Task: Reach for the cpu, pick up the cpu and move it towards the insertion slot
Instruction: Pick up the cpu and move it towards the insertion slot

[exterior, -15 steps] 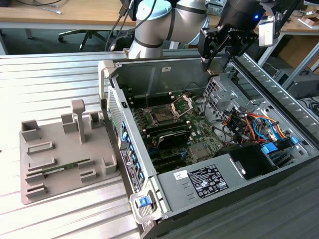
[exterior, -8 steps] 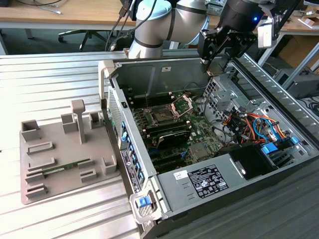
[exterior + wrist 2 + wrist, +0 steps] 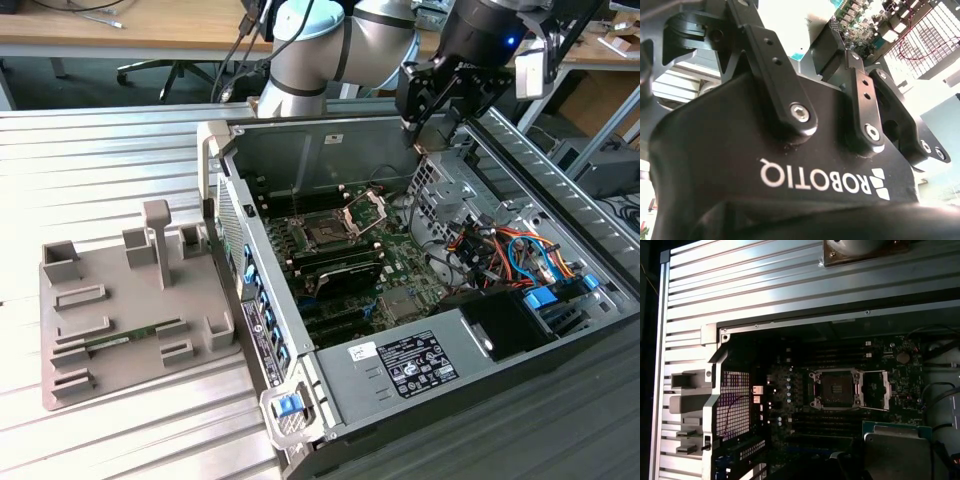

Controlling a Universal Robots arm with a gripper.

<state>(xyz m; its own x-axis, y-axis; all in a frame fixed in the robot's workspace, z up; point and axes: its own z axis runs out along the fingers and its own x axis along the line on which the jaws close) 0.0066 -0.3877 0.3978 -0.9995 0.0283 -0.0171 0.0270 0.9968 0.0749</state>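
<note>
cpu (image 3: pixel 897 452): cut off by first wrist view's edge | tool (image 3: pixel 432 118): fingertips too small to tell

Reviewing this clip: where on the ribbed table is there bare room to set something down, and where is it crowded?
The ribbed table is bare beyond the grey fixture tray, toward the exterior view's left, and along the near strip in front of the tray. Crowded: inside the open computer case, where boards and cables pack the floor around the insertion slot; the gripper hangs over its far wall.

Ribbed metal table (image 3: pixel 120 150) bears computer case (image 3: pixel 400 370), grey fixture (image 3: pixel 130 310)
</note>
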